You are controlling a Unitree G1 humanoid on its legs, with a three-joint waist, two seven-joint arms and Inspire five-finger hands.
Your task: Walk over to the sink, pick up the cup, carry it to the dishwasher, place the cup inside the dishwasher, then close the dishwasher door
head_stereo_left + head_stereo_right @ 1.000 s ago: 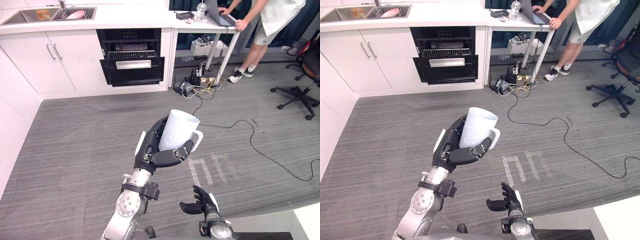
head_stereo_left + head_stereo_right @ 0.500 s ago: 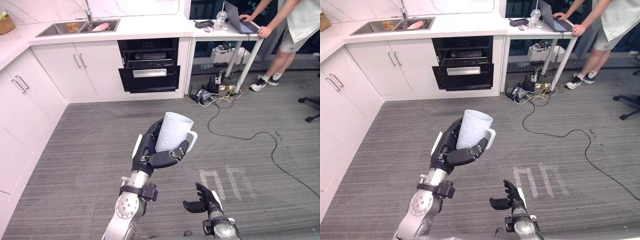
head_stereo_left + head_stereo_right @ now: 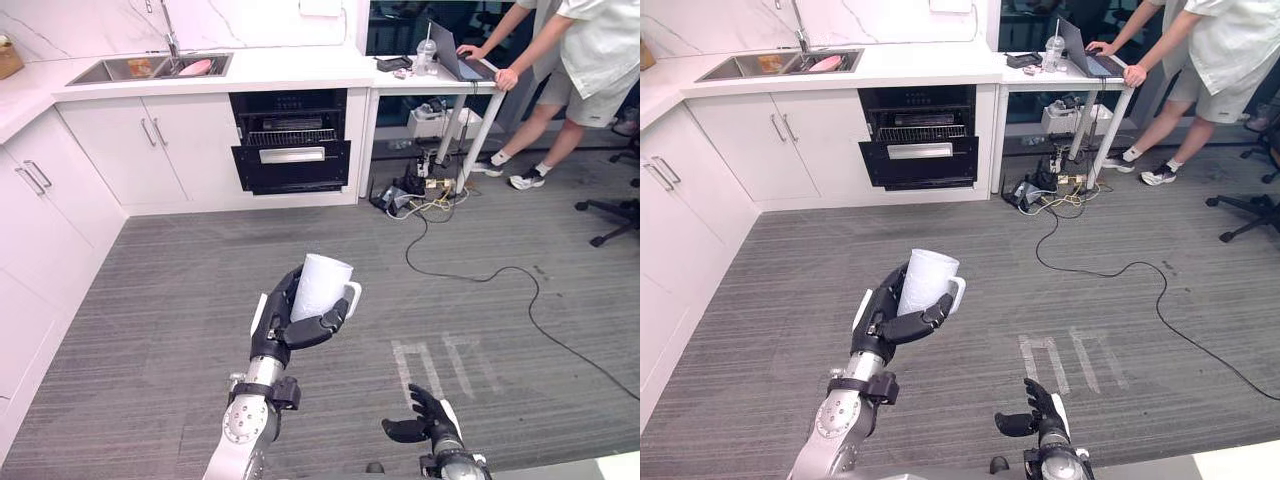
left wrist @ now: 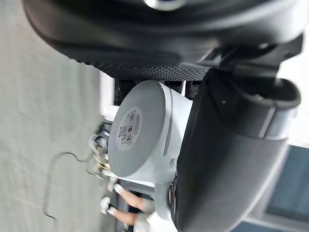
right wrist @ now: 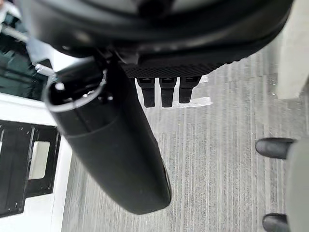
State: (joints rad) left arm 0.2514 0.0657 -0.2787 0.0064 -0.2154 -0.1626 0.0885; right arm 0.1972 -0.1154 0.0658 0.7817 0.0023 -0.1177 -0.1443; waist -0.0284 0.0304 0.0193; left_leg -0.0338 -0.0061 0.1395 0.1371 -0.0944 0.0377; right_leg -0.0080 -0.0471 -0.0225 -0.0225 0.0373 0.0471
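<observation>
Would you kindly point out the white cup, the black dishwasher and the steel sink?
White ceramic cup (image 3: pixel 322 285): left eye view, its side wall.
Black open dishwasher (image 3: pixel 290 172): left eye view, its door's dark front.
Steel sink (image 3: pixel 100 70): left eye view, its bare left basin.

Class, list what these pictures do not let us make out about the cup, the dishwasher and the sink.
1. Cup: the palm-facing side, both eye views, covered by the left hand.
2. Dishwasher: what its racks hold, eye views, too small and dark.
3. Sink: the items in it, eye views, too small to identify.
</observation>
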